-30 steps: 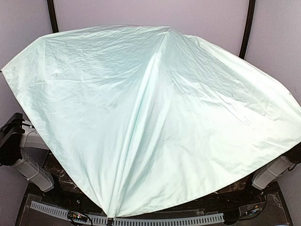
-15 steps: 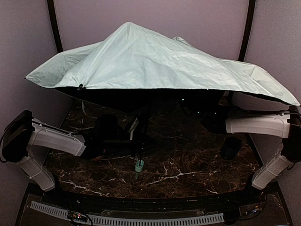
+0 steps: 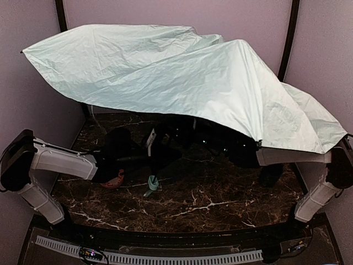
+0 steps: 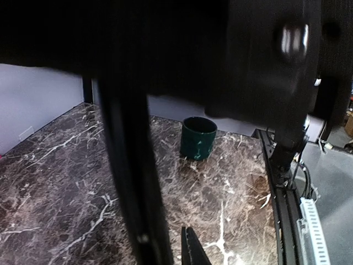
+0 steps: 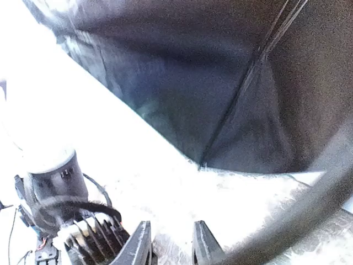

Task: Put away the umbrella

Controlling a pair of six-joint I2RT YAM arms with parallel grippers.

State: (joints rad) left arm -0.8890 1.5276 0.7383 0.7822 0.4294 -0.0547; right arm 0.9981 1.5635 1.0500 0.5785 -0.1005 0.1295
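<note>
Above table [image 3: 220, 210], umbrella [image 3: 182, 77] now right-tilted; left end effector [image 4: 168, 249], right end effector [image 5: 172, 243]: grip unclear.

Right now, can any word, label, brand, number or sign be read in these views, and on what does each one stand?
No text can be read in any view.
The umbrella, the dark green cup and the marble table show no print.
The small board at the table's near edge is too small to tell whether it bears any marking.
</note>
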